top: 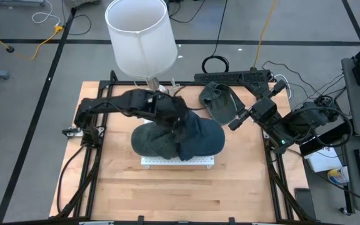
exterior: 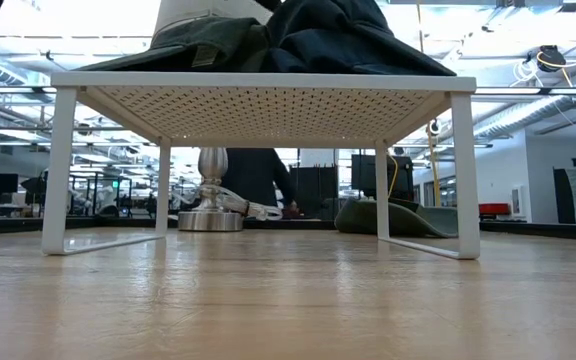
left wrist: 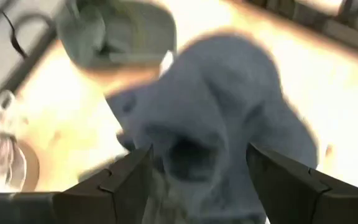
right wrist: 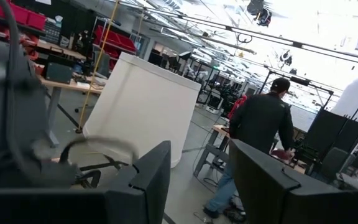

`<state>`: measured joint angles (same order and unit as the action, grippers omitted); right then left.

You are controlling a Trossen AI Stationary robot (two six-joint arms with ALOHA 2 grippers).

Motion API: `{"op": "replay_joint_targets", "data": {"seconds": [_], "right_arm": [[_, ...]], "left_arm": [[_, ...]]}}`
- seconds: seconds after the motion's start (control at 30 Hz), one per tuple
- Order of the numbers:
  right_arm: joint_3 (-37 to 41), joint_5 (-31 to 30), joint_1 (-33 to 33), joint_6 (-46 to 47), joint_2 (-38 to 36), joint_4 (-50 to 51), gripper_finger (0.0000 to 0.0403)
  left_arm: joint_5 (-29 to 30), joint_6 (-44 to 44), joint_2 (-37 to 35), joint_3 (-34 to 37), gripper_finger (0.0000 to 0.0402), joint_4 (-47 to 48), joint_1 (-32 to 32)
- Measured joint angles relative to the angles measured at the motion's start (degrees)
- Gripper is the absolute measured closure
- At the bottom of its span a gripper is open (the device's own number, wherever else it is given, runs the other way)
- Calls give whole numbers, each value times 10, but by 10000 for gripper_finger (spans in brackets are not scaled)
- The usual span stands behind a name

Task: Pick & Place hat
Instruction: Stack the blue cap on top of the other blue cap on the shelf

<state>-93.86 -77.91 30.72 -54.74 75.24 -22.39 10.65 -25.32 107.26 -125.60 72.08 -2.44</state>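
A white perforated rack point(top: 177, 162) stands mid-table, its legs on the wood point(exterior: 268, 85). On it lie a dark grey-green hat point(top: 152, 140) and a dark blue hat point(top: 205, 136), which also shows in the left wrist view point(left wrist: 229, 106). My left gripper point(top: 183, 128) hangs open over the blue hat, one finger on either side of a raised fold point(left wrist: 191, 152). An olive hat point(top: 220, 103) lies on the table behind the rack point(exterior: 398, 218). My right gripper point(top: 232, 125) is partly shut and empty, right of the rack, near the olive hat. My left gripper point(left wrist: 197, 180) comes at the dark blue hat from above with its fingers wide apart, on either side of the raised fold on the hat's top. I cannot tell whether the fingers touch the cloth. The hat lies on the rack.
A lamp with a white shade point(top: 139, 34) and a metal base point(exterior: 208, 215) stands at the table's far edge. Cables and a black frame point(top: 233, 78) lie behind the olive hat. Bare wood point(top: 180, 194) lies in front of the rack. A person point(right wrist: 260, 130) stands in the room beyond.
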Motion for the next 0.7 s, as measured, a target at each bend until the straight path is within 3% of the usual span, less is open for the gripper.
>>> {"op": "replay_joint_targets", "data": {"seconds": [0.27,0.7], "right_arm": [[0,0,0,0,0,1,248],[0,0,0,0,0,5,248]], "left_arm": [[77,107,3,-1,162,-124,10],[52,61,103,0,211,6,14]]}}
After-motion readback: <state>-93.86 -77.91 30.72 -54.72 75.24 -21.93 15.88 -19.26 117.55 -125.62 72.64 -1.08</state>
